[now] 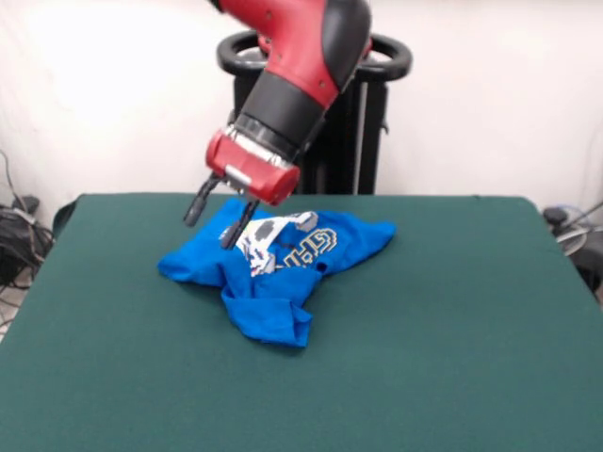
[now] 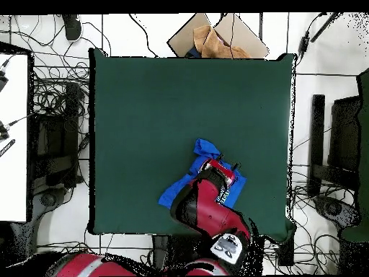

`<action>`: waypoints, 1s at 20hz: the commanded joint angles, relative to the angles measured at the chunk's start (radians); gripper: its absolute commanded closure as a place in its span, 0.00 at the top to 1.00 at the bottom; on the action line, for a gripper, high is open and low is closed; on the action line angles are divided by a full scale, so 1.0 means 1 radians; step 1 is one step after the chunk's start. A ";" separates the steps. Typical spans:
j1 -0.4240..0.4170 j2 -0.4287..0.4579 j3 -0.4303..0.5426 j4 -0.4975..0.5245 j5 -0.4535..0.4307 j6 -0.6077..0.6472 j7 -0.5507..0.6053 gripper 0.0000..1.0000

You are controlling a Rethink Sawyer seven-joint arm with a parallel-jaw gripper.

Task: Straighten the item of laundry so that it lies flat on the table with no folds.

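Observation:
The blue T-shirt (image 1: 275,266) lies crumpled on the green table (image 1: 452,320), near its far side, with part of the white print and lettering showing among the folds. One bunched corner points toward the near edge. My gripper (image 1: 216,218) hangs above the shirt's near left edge. Its two dark fingers (image 1: 200,203) are spread apart and hold nothing. In the overhead view the red arm covers most of the shirt (image 2: 206,149), and the gripper itself is visible at the end of the arm.
The robot's black pedestal (image 1: 363,113) stands behind the table's far edge. Cables (image 2: 50,108) and equipment lie on the floor around the table. A cardboard box (image 2: 216,36) sits beyond the table's near end in the overhead view.

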State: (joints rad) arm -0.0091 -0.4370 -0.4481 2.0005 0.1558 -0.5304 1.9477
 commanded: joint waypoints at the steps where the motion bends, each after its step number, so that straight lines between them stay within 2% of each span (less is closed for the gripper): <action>1: -0.098 0.136 0.202 -0.098 -0.124 0.039 0.134 1.00; 2: -0.138 0.130 0.245 -0.104 -0.170 0.084 0.123 1.00; 3: -0.140 0.130 0.252 -0.105 -0.178 0.103 0.114 1.00; 13: -0.020 0.173 0.115 -0.097 -0.064 0.103 0.100 1.00; 16: -0.021 0.157 0.117 -0.089 -0.062 0.135 0.111 1.00; 18: -0.048 0.141 0.147 -0.090 -0.092 0.164 0.113 1.00; 19: -0.067 0.132 0.169 -0.090 -0.114 0.174 0.116 0.00; 20: -0.076 0.128 0.179 -0.089 -0.121 0.175 0.119 0.00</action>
State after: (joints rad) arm -0.0562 -0.3064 -0.3844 1.9812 0.0336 -0.5053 1.9477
